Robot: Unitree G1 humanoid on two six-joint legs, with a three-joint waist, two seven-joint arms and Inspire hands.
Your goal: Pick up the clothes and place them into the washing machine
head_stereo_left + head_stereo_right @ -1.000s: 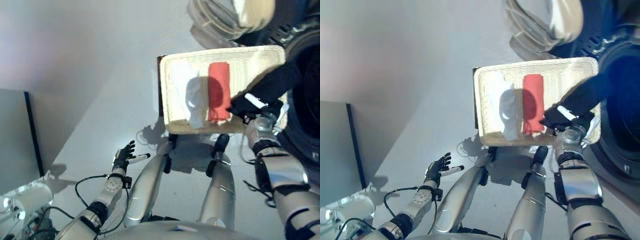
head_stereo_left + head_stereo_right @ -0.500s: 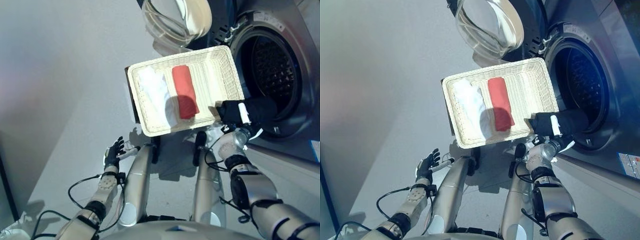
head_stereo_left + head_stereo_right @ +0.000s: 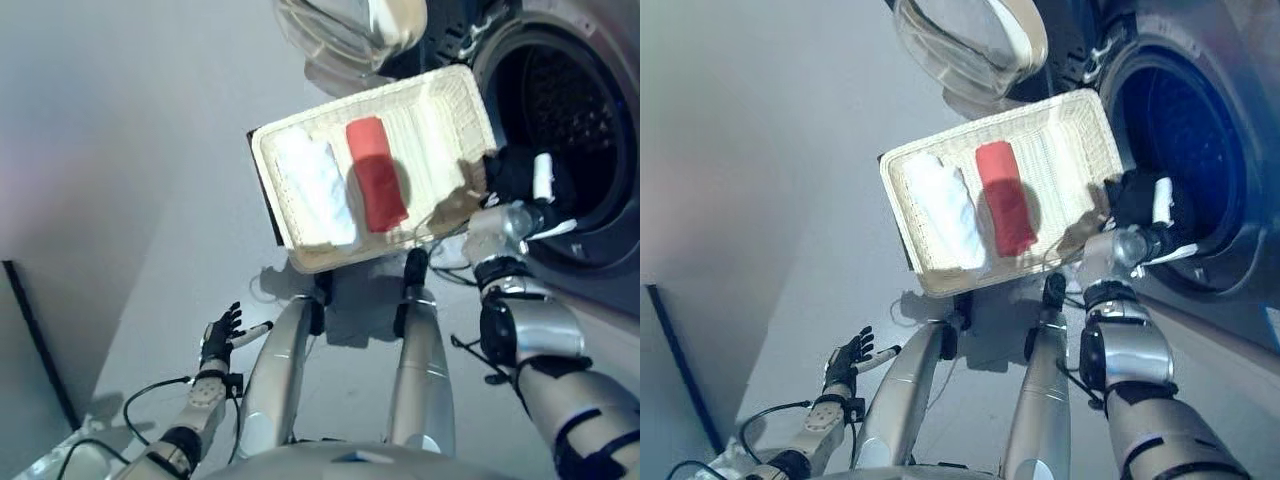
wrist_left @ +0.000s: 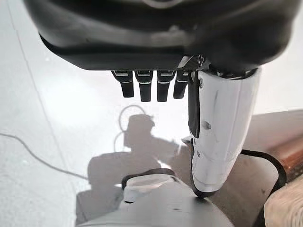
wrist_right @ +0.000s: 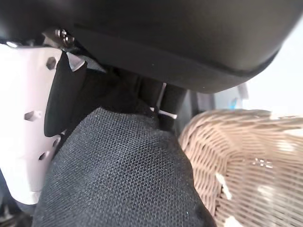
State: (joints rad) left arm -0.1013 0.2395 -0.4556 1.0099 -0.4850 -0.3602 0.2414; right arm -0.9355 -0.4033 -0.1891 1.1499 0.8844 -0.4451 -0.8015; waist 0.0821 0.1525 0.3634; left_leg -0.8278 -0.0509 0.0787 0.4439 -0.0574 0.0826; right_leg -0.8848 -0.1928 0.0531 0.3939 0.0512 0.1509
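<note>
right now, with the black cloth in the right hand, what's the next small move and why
Probably carry it on into the washing machine drum. The right hand is shut on the black garment just at the open drum's rim, past the wicker basket, so only a short reach remains.

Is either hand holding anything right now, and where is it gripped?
The right hand has a black garment bunched in its fingers, by the washing machine's drum opening. The left hand hangs open, holding nothing.
</note>
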